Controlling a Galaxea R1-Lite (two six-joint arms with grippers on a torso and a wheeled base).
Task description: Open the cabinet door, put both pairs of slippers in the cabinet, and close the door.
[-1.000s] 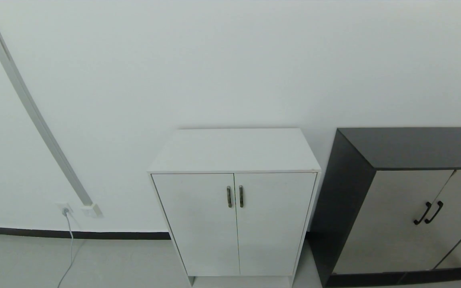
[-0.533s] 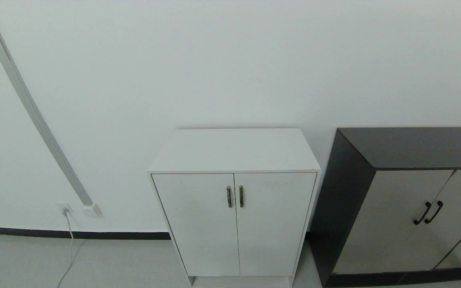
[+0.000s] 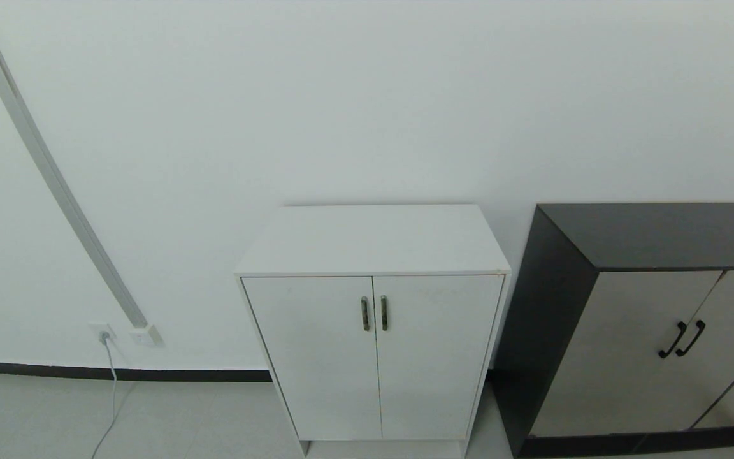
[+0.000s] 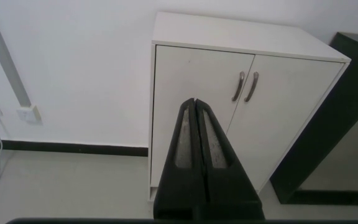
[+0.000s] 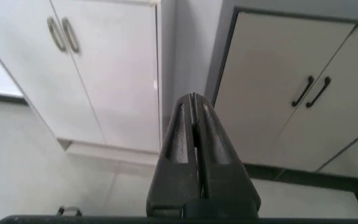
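A white two-door cabinet (image 3: 373, 331) stands against the wall with both doors closed and two metallic vertical handles (image 3: 374, 313) at the centre seam. The same cabinet (image 4: 241, 118) with its handles (image 4: 245, 86) lies ahead of my left gripper (image 4: 195, 102), which is shut and holds nothing. My right gripper (image 5: 193, 98) is shut too, hanging over the floor in front of the gap between the white cabinet (image 5: 104, 68) and its dark neighbour.
A black cabinet (image 3: 647, 319) with pale doors and black handles (image 3: 682, 338) stands right beside the white one. A wall socket with a cable (image 3: 107, 357) and a slanted conduit (image 3: 48, 166) are on the left. Open floor (image 4: 61, 186) lies left of the cabinet.
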